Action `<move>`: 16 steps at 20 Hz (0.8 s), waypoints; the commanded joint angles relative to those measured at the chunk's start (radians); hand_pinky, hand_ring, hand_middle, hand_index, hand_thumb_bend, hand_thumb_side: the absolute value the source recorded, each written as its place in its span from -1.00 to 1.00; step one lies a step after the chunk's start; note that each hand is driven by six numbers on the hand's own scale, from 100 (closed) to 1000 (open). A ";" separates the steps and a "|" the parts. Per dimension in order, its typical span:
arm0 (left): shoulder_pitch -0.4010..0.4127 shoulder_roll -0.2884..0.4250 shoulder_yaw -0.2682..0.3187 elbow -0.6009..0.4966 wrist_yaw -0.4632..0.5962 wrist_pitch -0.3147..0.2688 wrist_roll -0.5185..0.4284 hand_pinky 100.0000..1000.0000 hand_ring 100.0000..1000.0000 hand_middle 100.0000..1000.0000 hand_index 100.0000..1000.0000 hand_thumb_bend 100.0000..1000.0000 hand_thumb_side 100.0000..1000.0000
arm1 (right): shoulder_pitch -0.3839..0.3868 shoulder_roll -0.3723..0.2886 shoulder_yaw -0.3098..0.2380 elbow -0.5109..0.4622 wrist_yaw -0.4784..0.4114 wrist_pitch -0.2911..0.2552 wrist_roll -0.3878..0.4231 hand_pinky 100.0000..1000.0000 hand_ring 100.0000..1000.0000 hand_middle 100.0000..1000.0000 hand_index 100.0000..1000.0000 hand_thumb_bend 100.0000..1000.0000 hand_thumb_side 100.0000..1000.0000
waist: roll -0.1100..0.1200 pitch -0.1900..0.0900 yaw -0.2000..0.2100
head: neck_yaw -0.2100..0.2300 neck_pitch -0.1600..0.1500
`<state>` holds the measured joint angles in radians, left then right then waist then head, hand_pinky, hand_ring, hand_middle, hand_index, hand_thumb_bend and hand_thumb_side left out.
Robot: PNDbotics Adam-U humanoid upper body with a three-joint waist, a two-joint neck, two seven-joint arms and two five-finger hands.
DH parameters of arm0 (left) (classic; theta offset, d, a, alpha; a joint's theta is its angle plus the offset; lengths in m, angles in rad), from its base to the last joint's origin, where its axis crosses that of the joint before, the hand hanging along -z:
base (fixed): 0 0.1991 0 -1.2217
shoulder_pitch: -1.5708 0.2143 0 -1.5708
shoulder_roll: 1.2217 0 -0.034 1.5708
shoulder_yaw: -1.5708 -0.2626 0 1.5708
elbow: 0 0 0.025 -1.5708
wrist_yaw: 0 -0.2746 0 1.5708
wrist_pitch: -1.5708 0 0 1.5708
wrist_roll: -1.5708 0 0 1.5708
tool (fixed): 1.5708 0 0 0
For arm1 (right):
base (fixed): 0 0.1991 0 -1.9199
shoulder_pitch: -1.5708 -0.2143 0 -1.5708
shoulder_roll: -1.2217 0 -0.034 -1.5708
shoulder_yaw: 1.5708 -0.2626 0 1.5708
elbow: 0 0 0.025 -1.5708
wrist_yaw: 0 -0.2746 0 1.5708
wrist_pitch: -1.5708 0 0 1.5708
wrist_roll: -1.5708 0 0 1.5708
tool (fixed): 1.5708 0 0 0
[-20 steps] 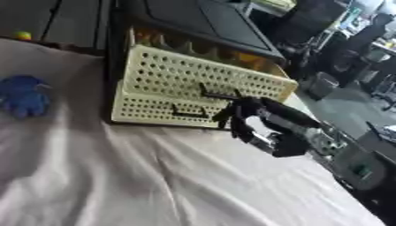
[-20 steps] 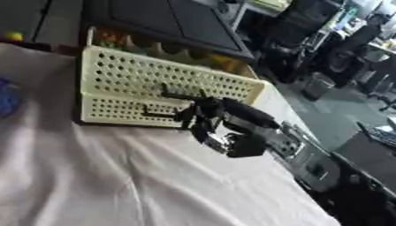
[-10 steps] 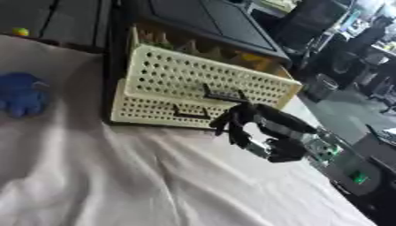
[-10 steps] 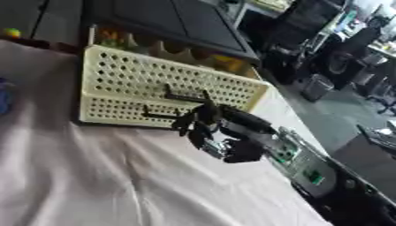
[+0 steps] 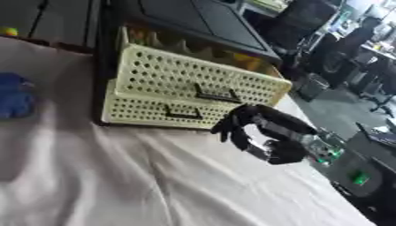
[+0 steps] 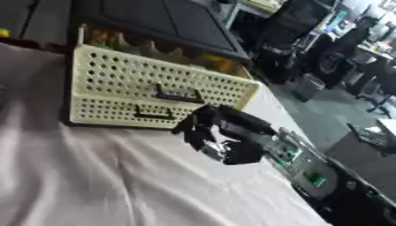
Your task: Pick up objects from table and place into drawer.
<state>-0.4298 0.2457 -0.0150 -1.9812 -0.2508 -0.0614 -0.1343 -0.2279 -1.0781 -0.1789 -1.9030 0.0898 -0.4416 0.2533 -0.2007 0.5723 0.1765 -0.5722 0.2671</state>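
A cream perforated drawer unit (image 5: 154, 115) stands on the white cloth. Its upper drawer (image 5: 193, 77) is pulled out, with yellow and orange things (image 5: 246, 60) inside at the back. A blue object (image 5: 14, 99) lies on the cloth at the far left. My right hand (image 5: 267, 134), black, hovers just in front of the drawer fronts, near their right end. Its fingers are curled downward with nothing in them, a short gap from the drawer handles. My left hand shows in neither view.
A small yellow ball (image 5: 8, 32) sits at the far left edge, behind the table. Office chairs (image 5: 348, 48) and floor lie off the table's right side. My right forearm (image 5: 344, 165) runs along the table's right edge. The white cloth (image 5: 116, 176) is wrinkled.
My right hand's fingers, already curled near the drawer handles a second ago, have drawn back a little from them. The drawer and the blue object have not moved.
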 commanded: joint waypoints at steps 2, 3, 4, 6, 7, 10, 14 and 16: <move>-0.003 0.001 0.003 -0.019 0.002 0.004 -0.004 -0.23 0.01 0.09 0.91 -0.88 1.00 | -0.003 -0.045 -0.017 -0.054 0.018 0.031 -0.020 -0.70 -0.46 -0.19 0.52 -1.00 1.00 | 0.008 -0.034 -0.004 | -0.008 0.004; -0.004 0.002 0.002 -0.019 0.004 0.004 -0.005 -0.23 0.01 0.09 0.91 -0.88 1.00 | -0.006 -0.047 -0.016 -0.054 0.009 0.033 -0.030 -0.70 -0.46 -0.19 0.52 -1.00 1.00 | 0.007 -0.037 -0.004 | -0.012 0.003; -0.004 0.003 0.001 -0.019 0.006 0.004 -0.007 -0.23 0.01 0.09 0.91 -0.88 1.00 | -0.008 -0.048 -0.014 -0.050 -0.001 0.035 -0.039 -0.68 -0.44 -0.16 0.55 -1.00 1.00 | 0.006 -0.037 -0.001 | -0.016 -0.001; -0.006 0.003 -0.001 -0.019 0.008 0.004 -0.011 -0.23 0.01 0.09 0.91 -0.88 1.00 | -0.016 -0.050 -0.012 -0.039 -0.017 0.033 -0.051 -0.67 -0.42 -0.13 0.57 -1.00 1.00 | 0.004 -0.035 0.004 | -0.021 -0.007; -0.006 0.004 -0.001 -0.019 0.008 0.003 -0.013 -0.23 0.01 0.09 0.91 -0.88 1.00 | -0.020 -0.051 -0.012 -0.033 -0.025 0.031 -0.056 -0.67 -0.41 -0.13 0.58 -1.00 1.00 | 0.003 -0.034 0.006 | -0.024 -0.009; -0.005 0.005 -0.003 -0.019 0.008 0.003 -0.017 -0.23 0.01 0.09 0.92 -0.88 1.00 | -0.032 -0.057 -0.018 -0.017 -0.050 0.022 -0.073 -0.66 -0.38 -0.10 0.58 -1.00 1.00 | 0.000 -0.032 0.006 | -0.026 -0.012; -0.009 0.006 -0.005 -0.019 0.007 0.003 -0.023 -0.23 0.01 0.09 0.92 -0.88 1.00 | -0.042 -0.054 -0.026 0.031 -0.043 0.016 -0.082 -0.64 -0.32 -0.05 0.62 -1.00 1.00 | -0.009 -0.025 0.012 | -0.033 -0.024; -0.011 0.006 -0.006 -0.019 0.006 0.002 -0.025 -0.23 0.01 0.09 0.92 -0.88 1.00 | -0.045 -0.048 -0.028 0.058 -0.043 0.011 -0.084 -0.64 -0.31 -0.04 0.62 -1.00 1.00 | -0.011 -0.021 0.016 | -0.036 -0.030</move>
<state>-0.4320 0.2458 -0.0160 -1.9812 -0.2465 -0.0574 -0.1539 -0.2649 -1.0944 -0.1857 -1.8615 0.0544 -0.4288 0.1759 -0.2177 0.5718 0.1943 -0.6014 0.2518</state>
